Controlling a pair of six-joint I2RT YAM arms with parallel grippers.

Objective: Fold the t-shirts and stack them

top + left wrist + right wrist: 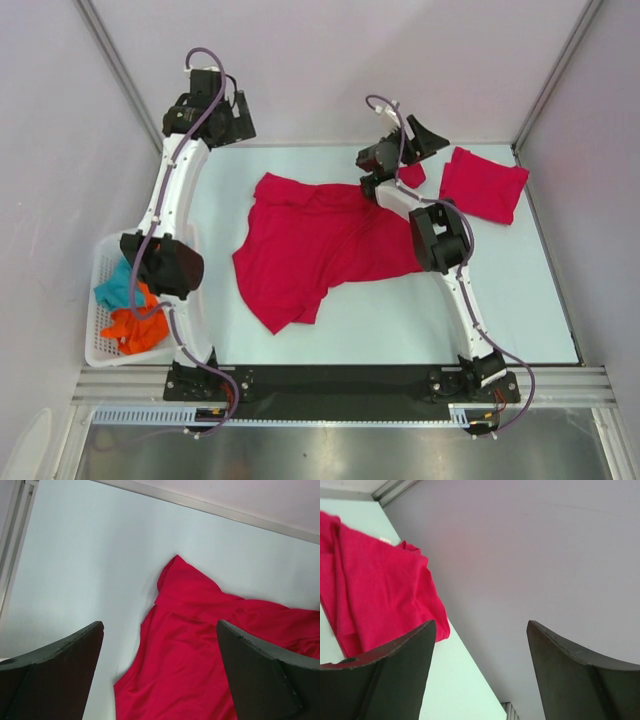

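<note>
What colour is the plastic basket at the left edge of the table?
White. The basket shows best in the top external view.

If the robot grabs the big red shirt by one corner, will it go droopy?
Probably droopy: the spread-out t-shirt lies wrinkled, like soft cloth. Pushed, it would likely bunch up, since folds show along its top edge.

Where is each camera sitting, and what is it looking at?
Top external: high above, behind the robot, looking down at the table, spread t-shirt and folded t-shirt; left arm and right arm show.
Left wrist: on the left arm, looking down at the spread t-shirt; the open left gripper frames it.
Right wrist: on the right arm, facing the folded t-shirt and wall; the open right gripper shows.
Shared: top and left wrist both see the spread t-shirt.
</note>
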